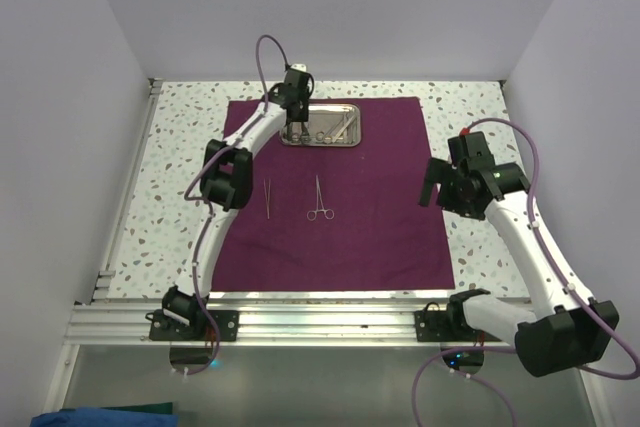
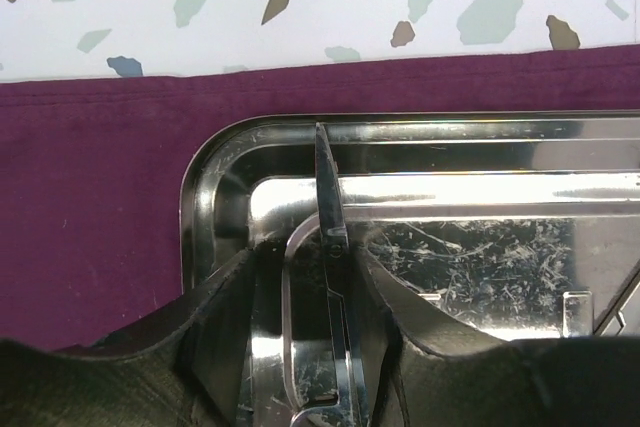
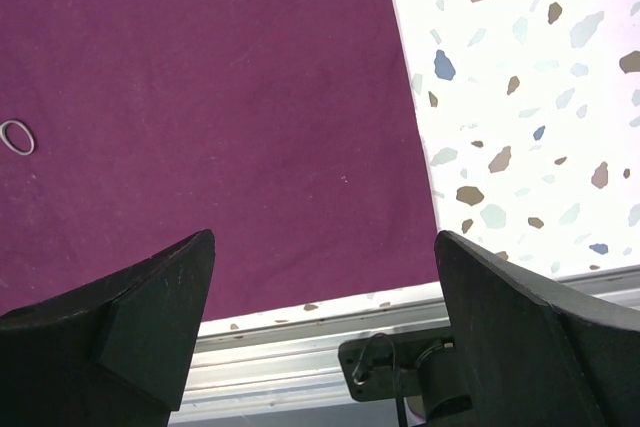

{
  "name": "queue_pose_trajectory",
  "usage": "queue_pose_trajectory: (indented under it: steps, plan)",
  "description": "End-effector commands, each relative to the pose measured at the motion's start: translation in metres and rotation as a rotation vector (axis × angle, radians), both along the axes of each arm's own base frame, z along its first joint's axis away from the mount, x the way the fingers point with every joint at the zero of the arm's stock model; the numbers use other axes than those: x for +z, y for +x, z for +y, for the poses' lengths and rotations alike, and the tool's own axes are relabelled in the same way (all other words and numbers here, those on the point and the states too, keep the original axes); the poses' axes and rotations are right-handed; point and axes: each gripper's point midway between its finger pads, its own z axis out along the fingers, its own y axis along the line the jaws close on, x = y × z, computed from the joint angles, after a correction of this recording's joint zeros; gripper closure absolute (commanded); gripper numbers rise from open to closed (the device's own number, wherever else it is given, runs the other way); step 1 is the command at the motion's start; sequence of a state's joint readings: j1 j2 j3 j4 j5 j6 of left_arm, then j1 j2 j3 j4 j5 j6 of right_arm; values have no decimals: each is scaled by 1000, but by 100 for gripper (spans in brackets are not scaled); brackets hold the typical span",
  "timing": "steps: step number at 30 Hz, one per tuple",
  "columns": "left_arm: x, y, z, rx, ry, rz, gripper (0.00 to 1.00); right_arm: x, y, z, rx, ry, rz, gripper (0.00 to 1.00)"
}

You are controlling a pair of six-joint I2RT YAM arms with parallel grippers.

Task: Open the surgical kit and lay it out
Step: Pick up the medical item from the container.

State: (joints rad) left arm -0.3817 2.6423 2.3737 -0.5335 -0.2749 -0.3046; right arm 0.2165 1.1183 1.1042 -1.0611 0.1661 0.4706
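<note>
Left tool (image 2: 308,272) straddles scissors (image 2: 329,197) in the tray (image 2: 212,172) (can't tell if pinched yet), so close square, lift straight up; right tool (image 3: 325,287) hangs wide open.

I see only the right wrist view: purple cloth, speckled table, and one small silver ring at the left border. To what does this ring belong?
Observer: Most likely to the ring-handled forceps lying on the cloth, near its middle.
Operator: Where is the left end effector now?
Observer: The left end effector is inside the steel tray at the cloth's far edge, fingers either side of a thin silver instrument.
Operator: Is anything else laid out?
Observer: Yes, tweezers lie left of the forceps, not touching them.
</note>
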Motion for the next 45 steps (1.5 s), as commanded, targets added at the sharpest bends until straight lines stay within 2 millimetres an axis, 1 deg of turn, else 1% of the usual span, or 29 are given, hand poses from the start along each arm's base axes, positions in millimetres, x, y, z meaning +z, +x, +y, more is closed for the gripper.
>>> queue_pose_trajectory:
  steps: [1, 4, 5, 8, 11, 12, 14, 15, 16, 17, 18, 21, 23, 24, 25, 26, 27, 29, 30, 31, 35, 36, 37, 39, 41, 42, 44, 45]
  plan:
    - [-72, -41, 39, 42, 123, 221, 53, 0, 5, -1, -4, -6, -2, 4]
    - [-71, -35, 25, -5, 58, 202, 51, -2, 8, 1, -4, 2, 3, 4]
    - [-66, -28, 20, -11, 36, 175, 51, -2, 9, 2, -3, 2, 2, 4]
    - [-57, -17, 10, -17, -14, 132, 50, -3, 8, 3, -7, 6, 10, 4]
    - [-58, -11, 4, -10, -47, 115, 51, -3, 8, 1, -14, -2, 11, 4]
    - [-61, -11, 2, -10, -54, 117, 52, -3, 8, 0, -14, -7, 11, 4]
    - [-71, -13, 2, 6, -59, 129, 55, -3, 8, -1, -13, -15, 16, 4]
    - [-78, -14, 3, 22, -41, 137, 56, -3, 8, -1, -12, -17, 16, 4]
    - [-82, -16, 4, 27, -29, 143, 57, -4, 9, -2, -13, -22, 25, 4]
    - [-80, -15, 5, 31, -19, 137, 58, -3, 9, -3, -15, -24, 21, 4]
    - [-84, -15, 7, 42, -2, 139, 59, -4, 10, -3, -14, -25, 21, 4]
    - [-79, -14, 14, 65, 31, 132, 60, -5, 10, -4, -11, -36, 28, 4]
    - [-81, -17, 19, 70, 57, 143, 61, -5, 12, -5, -10, -42, 24, 4]
    - [-86, -20, 19, 67, 59, 158, 62, -5, 12, -5, -10, -43, 23, 4]
    - [-89, -24, 21, 64, 60, 181, 69, -5, 14, -4, -8, -43, 18, 4]
    - [-95, -28, 18, 48, 42, 210, 75, -5, 14, -5, -6, -45, 21, 4]
    - [-107, -35, 19, 40, 48, 245, 80, -6, 14, -4, -4, -43, 22, 4]
    - [-113, -45, 22, 33, 64, 293, 87, -6, 15, -4, -3, -44, 20, 4]
    - [-108, -45, 22, 27, 67, 287, 87, -6, 15, -4, -1, -44, 21, 4]
    - [-113, -51, 24, 27, 72, 308, 87, -7, 16, -4, 0, -41, 20, 4]
    - [-115, -61, 28, 27, 86, 349, 87, -7, 15, -2, 6, -32, 13, 4]
    - [-114, -63, 28, 23, 85, 355, 98, -7, 14, -2, 6, -31, 13, 4]
    - [-116, -65, 28, 18, 85, 362, 100, -8, 14, -2, 7, -30, 13, 4]
    - [-115, -65, 22, -3, 61, 363, 100, -7, 13, -2, 8, -26, 7, 4]
    - [-110, -61, 12, -35, 16, 351, 100, -8, 12, -2, 11, -21, 5, 4]
    - [-96, -53, 7, -43, -9, 312, 100, -7, 12, -1, 12, -17, 1, 4]
    - [-78, -44, -1, -58, -45, 264, 100, -7, 11, 0, 18, -9, 0, 4]
    - [-54, -34, -5, -51, -69, 206, 100, -6, 12, 0, 19, -6, -6, 4]
